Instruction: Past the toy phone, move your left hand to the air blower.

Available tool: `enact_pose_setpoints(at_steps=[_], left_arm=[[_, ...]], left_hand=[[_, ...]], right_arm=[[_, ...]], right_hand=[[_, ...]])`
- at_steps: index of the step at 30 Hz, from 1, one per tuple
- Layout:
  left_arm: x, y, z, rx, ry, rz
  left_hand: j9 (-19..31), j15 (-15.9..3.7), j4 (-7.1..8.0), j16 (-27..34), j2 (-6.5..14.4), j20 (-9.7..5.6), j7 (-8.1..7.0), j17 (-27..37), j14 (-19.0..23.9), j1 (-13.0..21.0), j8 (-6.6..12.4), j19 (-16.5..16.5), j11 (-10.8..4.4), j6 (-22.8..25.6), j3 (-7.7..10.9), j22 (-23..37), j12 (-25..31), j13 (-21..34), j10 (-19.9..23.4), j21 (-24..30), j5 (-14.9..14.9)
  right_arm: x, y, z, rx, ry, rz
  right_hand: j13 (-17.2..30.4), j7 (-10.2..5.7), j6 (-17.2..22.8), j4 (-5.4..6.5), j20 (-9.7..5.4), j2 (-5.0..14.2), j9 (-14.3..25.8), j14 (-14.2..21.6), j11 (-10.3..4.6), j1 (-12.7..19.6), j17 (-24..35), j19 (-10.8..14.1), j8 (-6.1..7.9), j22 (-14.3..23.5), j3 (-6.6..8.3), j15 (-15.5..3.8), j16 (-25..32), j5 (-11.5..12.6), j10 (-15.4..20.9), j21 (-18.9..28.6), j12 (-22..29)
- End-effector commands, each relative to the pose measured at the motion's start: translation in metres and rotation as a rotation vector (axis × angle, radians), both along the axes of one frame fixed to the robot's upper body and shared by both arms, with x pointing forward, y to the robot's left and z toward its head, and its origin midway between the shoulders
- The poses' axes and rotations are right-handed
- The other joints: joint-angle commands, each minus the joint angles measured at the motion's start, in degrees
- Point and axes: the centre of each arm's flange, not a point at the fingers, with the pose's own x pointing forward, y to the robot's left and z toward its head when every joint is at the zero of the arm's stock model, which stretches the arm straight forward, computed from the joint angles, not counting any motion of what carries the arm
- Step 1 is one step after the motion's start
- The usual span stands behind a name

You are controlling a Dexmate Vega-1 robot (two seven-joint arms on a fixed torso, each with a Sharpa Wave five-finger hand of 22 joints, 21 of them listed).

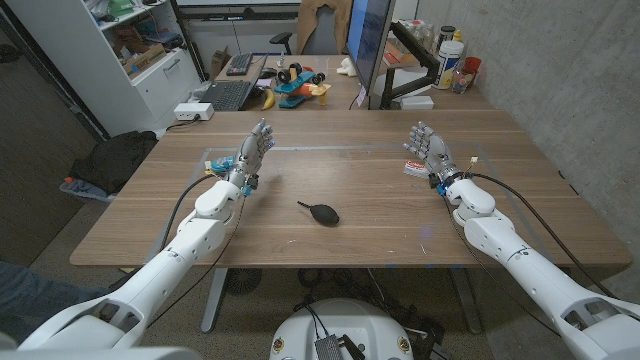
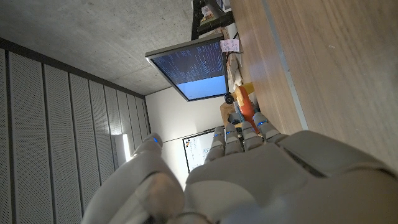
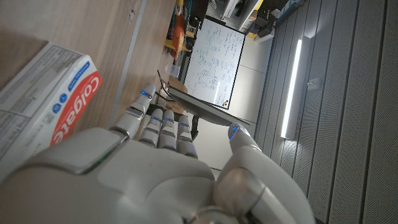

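the reach looks not yet begun: the left hand (image 1: 254,152) is standing raised over the far-left part of the smooth wood-grain tabletop (image 1: 380,215), white-shelled fingers (image 1: 262,135) spread wide and holding nothing, well apart from the matte black, teardrop-shaped rubber air blower (image 1: 321,212) lying near the middle. no toy phone is clearly recognisable, so the next move probably calls for sweeping that hand nearer and rightward to the blower. the right hand (image 1: 428,152) is idling open beside a red-and-white cardboard toothpaste box (image 3: 46,93).
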Motion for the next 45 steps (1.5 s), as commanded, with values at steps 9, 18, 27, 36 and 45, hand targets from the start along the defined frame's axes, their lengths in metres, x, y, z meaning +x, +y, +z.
enact_pose_setpoints(at_steps=[9, 18, 27, 36, 45], left_arm=[[-0.002, -0.006, 0.001, 0.018, 0.005, -0.004], [-0.002, -0.007, 0.003, 0.047, 0.008, -0.002], [-0.009, -0.008, 0.002, 0.072, -0.012, 0.006], [-0.015, -0.007, 0.000, 0.089, -0.022, 0.020], [-0.021, -0.008, 0.000, 0.107, -0.038, 0.026]], left_hand=[[0.1, 0.36, -0.19, 0.2, 0.2, 0.24, 0.41, 0.3, 0.1, 0.6, 0.32, -0.7, 0.52, 0.0, 0.35, 0.2, 0.4, -0.2, 0.1, -0.2, 0.3], [0.1, 0.36, -0.31, 0.2, 0.3, 1.08, 0.36, 0.3, -0.1, 0.5, 0.32, -0.8, 0.41, 0.1, 0.32, 0.2, 0.4, -0.5, 0.0, -0.7, 0.3], [0.1, 0.61, -0.46, 0.1, 0.4, 0.67, 0.52, 0.3, -0.3, 0.6, 0.34, -0.6, 0.73, 0.3, 0.35, 0.2, 0.3, -0.8, -0.1, -1.1, 0.2], [0.1, 0.53, -0.59, 0.1, 0.6, 0.63, 0.47, 0.3, -0.3, 0.6, 0.36, -0.6, 0.73, 0.4, 0.39, 0.2, 0.4, -1.0, -0.1, -1.4, 0.2], [0.1, 0.43, -0.75, 0.1, 0.7, 0.74, 0.45, 0.3, -0.2, 0.7, 0.36, -0.6, 0.79, 0.4, 0.44, 0.2, 0.4, -1.2, -0.1, -1.8, 0.2]], right_arm=[[-0.005, -0.004, -0.005, 0.006, 0.003, -0.008], [-0.008, -0.004, -0.003, 0.009, -0.006, -0.010], [-0.009, -0.006, -0.002, 0.011, -0.013, -0.014], [-0.010, -0.007, -0.001, 0.006, -0.027, -0.023], [-0.010, -0.007, 0.002, -0.004, -0.029, -0.024]], right_hand=[[-0.2, 0.01, 0.6, -0.13, -0.06, 0.07, -0.1, 0.4, 0.10, 0.4, -0.1, 0.6, 0.40, 0.1, 0.16, 0.16, 0.3, 0.4, 0.7, 0.1, 0.4], [-0.4, -0.02, 0.6, -0.21, -0.04, 0.16, -0.2, 0.4, 0.13, 0.4, -0.3, 0.6, 0.41, 0.1, -0.01, 0.23, 0.3, 0.3, 0.7, -0.1, 0.4], [-0.5, -0.15, 0.6, -0.31, -0.02, 0.23, -0.3, 0.4, 0.09, 0.4, -0.4, 0.7, 0.37, 0.1, -0.14, 0.19, 0.2, 0.3, 0.7, -0.3, 0.3], [-0.7, -0.32, 0.6, -0.39, -0.02, 0.31, -0.4, 0.4, 0.07, 0.3, -0.6, 0.7, 0.38, 0.1, -0.27, 0.19, 0.2, 0.3, 0.7, -0.4, 0.3], [-0.9, -0.45, 0.7, -0.49, -0.02, 0.48, -0.6, 0.6, 0.08, 0.3, -0.8, 0.8, 0.41, 0.1, -0.38, 0.12, 0.3, 0.3, 0.8, -0.5, 0.4]])
